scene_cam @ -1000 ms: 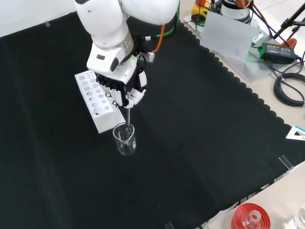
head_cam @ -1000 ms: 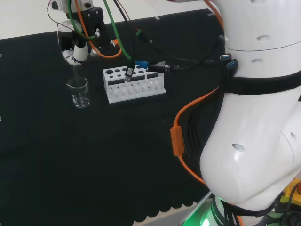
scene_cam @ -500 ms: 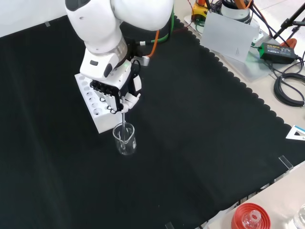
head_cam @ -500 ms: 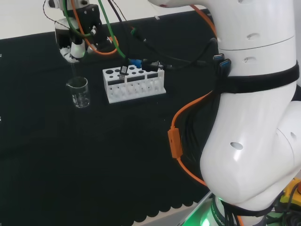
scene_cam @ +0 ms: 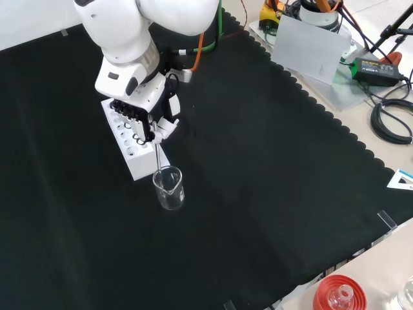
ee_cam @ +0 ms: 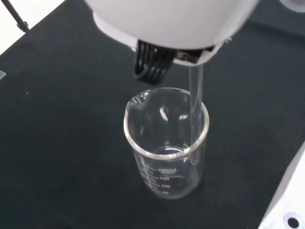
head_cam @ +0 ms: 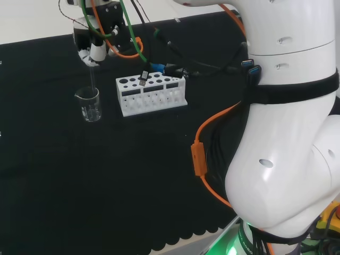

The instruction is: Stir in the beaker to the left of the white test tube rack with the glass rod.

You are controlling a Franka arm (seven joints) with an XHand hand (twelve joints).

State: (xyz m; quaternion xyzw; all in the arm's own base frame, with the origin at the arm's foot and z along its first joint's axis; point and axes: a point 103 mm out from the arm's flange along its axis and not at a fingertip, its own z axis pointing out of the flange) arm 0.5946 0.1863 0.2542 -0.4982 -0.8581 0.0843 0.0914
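Note:
A clear glass beaker stands on the black cloth, left of the white test tube rack in the head view. Above it my hand is shut on a thin glass rod. The rod hangs nearly upright from the curled fingers, and its lower end dips inside the beaker close to the wall on the rack side. The beaker looks empty of any visible liquid.
Orange, green and black cables trail from the wrist over the rack. A red ribbed stand with glassware sits at the bench's near right corner in the front view. A white sheet and a power unit lie beyond the cloth's scalloped edge.
My hand has drifted level toward the rack side, carrying the rod with its lower end still in the beaker. The beaker and rack have stayed put.

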